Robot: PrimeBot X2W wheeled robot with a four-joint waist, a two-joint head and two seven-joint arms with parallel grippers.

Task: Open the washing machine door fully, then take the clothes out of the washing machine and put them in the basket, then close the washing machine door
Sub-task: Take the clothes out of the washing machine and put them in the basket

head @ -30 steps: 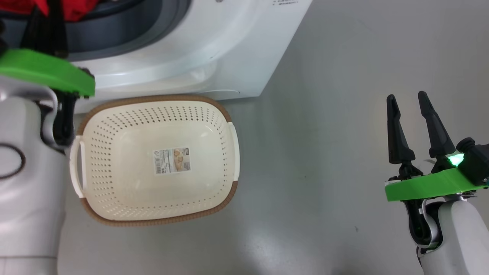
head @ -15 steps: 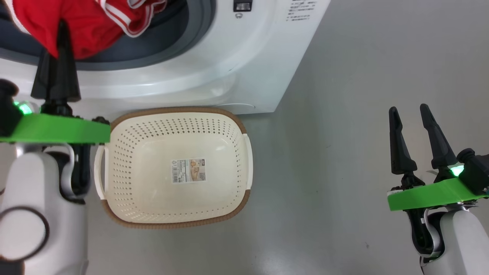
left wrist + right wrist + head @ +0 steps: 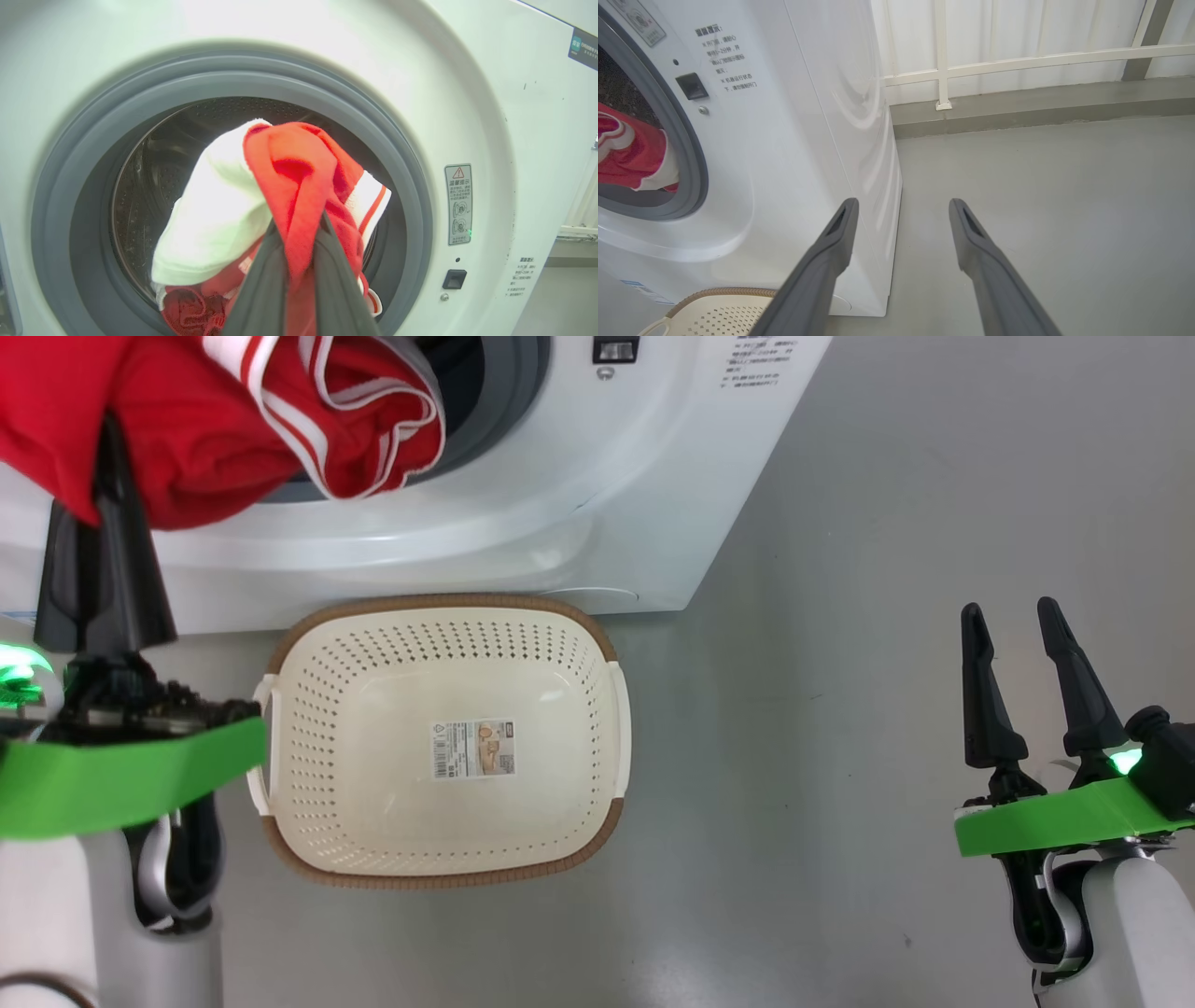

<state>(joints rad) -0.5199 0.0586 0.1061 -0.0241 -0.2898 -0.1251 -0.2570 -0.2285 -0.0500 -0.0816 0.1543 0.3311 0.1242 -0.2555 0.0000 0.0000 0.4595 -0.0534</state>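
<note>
Two end effectors: left [image 3: 299,221] clenched on clothes [image 3: 299,172], right [image 3: 902,204] released; paper label [image 3: 473,749] in basket [image 3: 448,880].

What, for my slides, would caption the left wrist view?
Left gripper shut on red clothes at the washing machine mouth.

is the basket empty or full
Empty: the basket shows its bare bottom and paper label; the clothes are in the left gripper.
</note>
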